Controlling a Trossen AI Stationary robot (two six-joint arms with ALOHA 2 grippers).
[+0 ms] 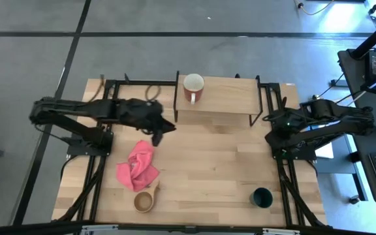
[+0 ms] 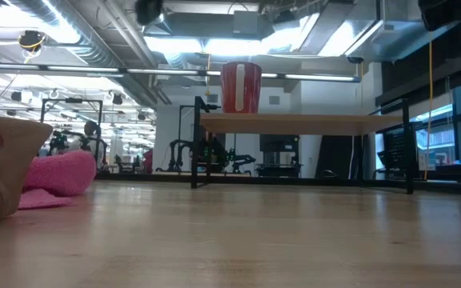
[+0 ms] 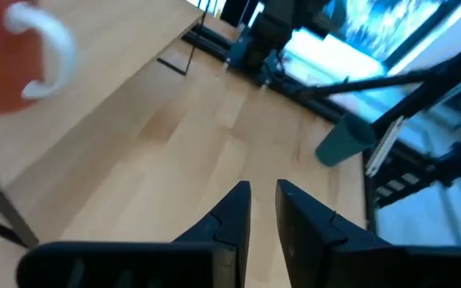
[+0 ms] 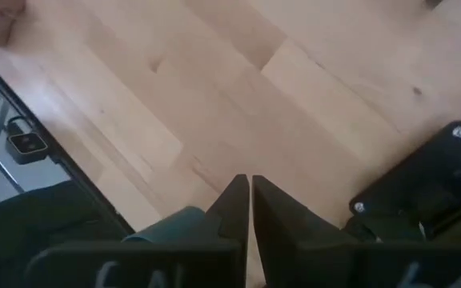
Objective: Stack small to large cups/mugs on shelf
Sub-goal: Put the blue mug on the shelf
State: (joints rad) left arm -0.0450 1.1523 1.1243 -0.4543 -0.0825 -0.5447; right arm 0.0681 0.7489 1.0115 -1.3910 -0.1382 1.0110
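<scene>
Fingers on my left gripper (image 3: 262, 210) stand nearly together with a thin gap between them and nothing pinched. From above, that gripper (image 1: 156, 135) hangs over the desk (image 1: 214, 163) just in front of the shelf's left end, with the pink cloth (image 1: 138, 167) near it. My right gripper's fingers (image 4: 232, 200) are pressed almost flat against each other, also empty. The right arm sits folded at the desk's right edge (image 1: 292, 134).

On the shelf (image 1: 230, 94), a light wooden board on thin black legs, I see the red mug (image 1: 193, 87) standing upright at the left end, white inside, its white handle showing in my left wrist view (image 3: 46, 48). From the low camera the mug (image 2: 240, 86) reads as a red cylinder on top of the board (image 2: 310, 123).

The green cup (image 1: 262, 197) stands upright near the desk's front right corner, dark and round, well apart from the shelf. The wooden cup (image 1: 144, 200) is at the front left, tan, touching the cloth's front edge; in the low view it looms close at the left (image 2: 2, 172), with the cloth (image 2: 54, 172) behind it.
</scene>
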